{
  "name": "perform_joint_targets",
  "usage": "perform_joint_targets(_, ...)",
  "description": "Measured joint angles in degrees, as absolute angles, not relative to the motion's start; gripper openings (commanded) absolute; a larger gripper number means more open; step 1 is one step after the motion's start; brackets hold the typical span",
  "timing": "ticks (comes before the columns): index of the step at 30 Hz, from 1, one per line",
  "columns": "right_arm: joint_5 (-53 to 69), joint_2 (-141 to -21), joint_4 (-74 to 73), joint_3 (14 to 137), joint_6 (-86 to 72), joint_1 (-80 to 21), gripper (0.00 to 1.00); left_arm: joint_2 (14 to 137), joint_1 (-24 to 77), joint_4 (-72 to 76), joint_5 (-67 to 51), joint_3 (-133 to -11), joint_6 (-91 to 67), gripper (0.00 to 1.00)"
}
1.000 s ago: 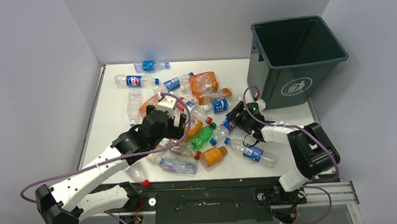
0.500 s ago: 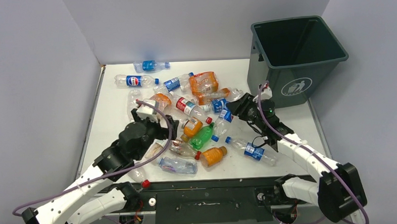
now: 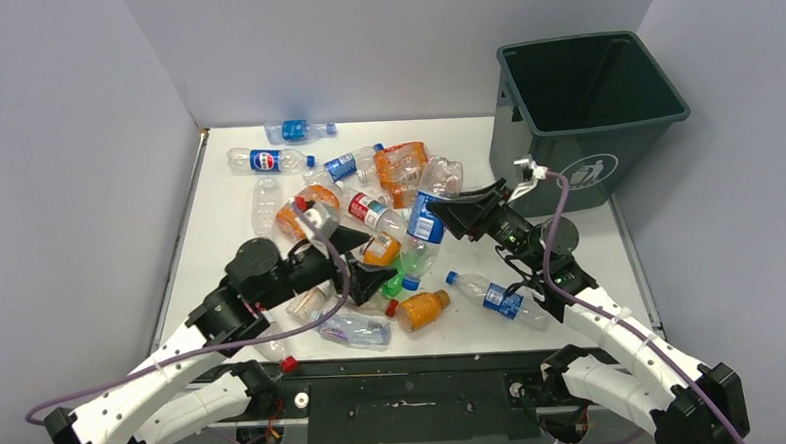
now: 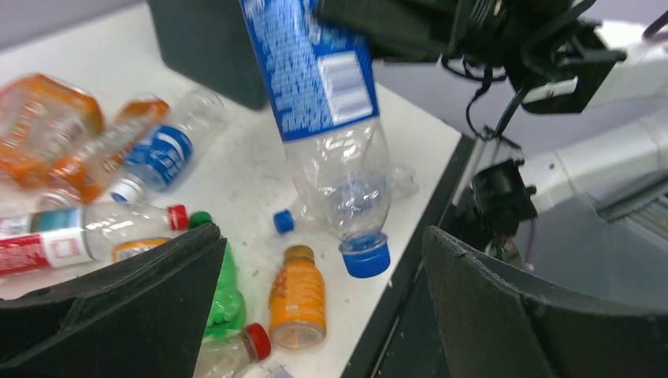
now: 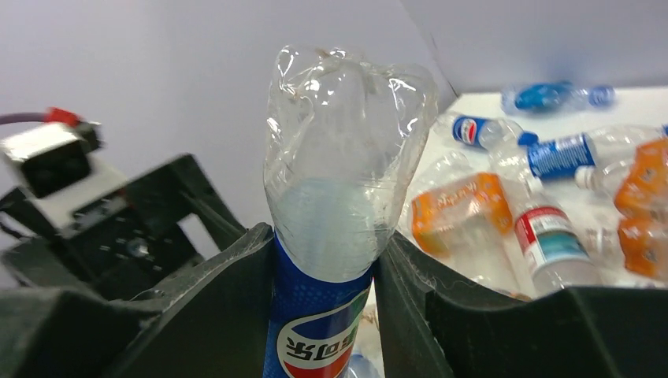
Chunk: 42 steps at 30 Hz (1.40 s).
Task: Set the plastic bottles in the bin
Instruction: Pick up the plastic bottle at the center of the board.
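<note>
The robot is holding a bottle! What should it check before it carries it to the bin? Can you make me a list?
1. Grip: the right gripper is shut on the blue-labelled bottle, with a finger on each side. Ok.
2. Bottle free of the pile: it hangs cap down, well above the green bottle. Ok.
3. Bin ready: its top is open, with no lid. Ok.
4. Left gripper out of the way: it is open, on the side away from the bin. Ok.
5. Bottle high enough to pass the bin's rim: cannot tell.
</note>
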<state>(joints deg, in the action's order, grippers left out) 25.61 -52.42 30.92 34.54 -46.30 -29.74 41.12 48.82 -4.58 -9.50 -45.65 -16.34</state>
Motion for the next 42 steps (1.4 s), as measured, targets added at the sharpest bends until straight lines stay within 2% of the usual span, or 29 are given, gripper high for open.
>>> perform_joint_targets(5, 25.98, -51.94, 42.85, 32.67, -50.61, -30.48, 0.41, 48.34, 48.99, -6.52, -15.62, -46.76, -17.54, 0.96)
perform_joint_targets(13, 25.80, -52.82, 55.07, 30.70, -54.72, -31.27, 0.41, 48.29, 49.04, -2.61, -21.37, -46.63, -21.39, 0.96)
perform_joint_targets(16, 25.67, -53.47, 57.71, 30.30, -55.44, -31.66, 0.41, 49.21, 49.04, -0.69, -22.90, -46.63, -22.70, 1.00)
perform_joint_targets(19, 25.28, -53.80, 59.18, 29.76, -56.07, -31.99, 0.41, 50.65, 49.04, 0.34, -24.49, -46.63, -23.81, 0.83)
perform_joint_targets(25, 24.80, -53.89, 60.71, 29.61, -56.16, -32.38, 0.41, 53.65, 49.04, 1.34, -27.49, -46.63, -25.69, 0.41)
perform_joint_targets(27, 24.64, -53.89, 60.73, 29.54, -55.94, -32.40, 0.44, 54.11, 49.06, 1.80, -28.40, -46.65, -26.09, 0.30)
perform_joint_targets(28, 24.53, -53.89, 60.62, 29.54, -55.72, -32.40, 0.49, 54.22, 49.10, 2.02, -28.75, -46.65, -26.33, 0.24)
perform_joint_targets(29, 24.51, -53.89, 60.53, 29.54, -55.68, -32.40, 0.60, 54.24, 49.10, 2.09, -28.95, -46.65, -26.44, 0.17)
perform_joint_targets(31, 24.49, -53.76, 60.23, 29.54, -55.33, -32.40, 0.91, 54.24, 49.08, 2.00, -29.06, -46.65, -26.17, 0.00)
perform_joint_targets(32, 24.58, -53.47, 59.16, 29.61, -54.68, -32.40, 0.96, 54.24, 49.06, 1.85, -28.99, -46.65, -26.04, 0.00)
perform_joint_targets(33, 24.84, -53.10, 58.08, 29.63, -54.85, -32.38, 0.90, 54.22, 49.08, 1.67, -28.84, -46.68, -25.71, 0.00)
perform_joint_targets(36, 25.36, -50.26, 49.52, 30.65, -52.14, -32.47, 0.90, 53.63, 49.08, -1.45, -26.59, -47.55, -23.14, 0.00)
perform_joint_targets(42, 25.45, -41.67, 19.20, 43.66, -37.91, -32.47, 0.90, 49.23, 49.01, -15.25, -14.83, -53.89, -10.85, 0.00)
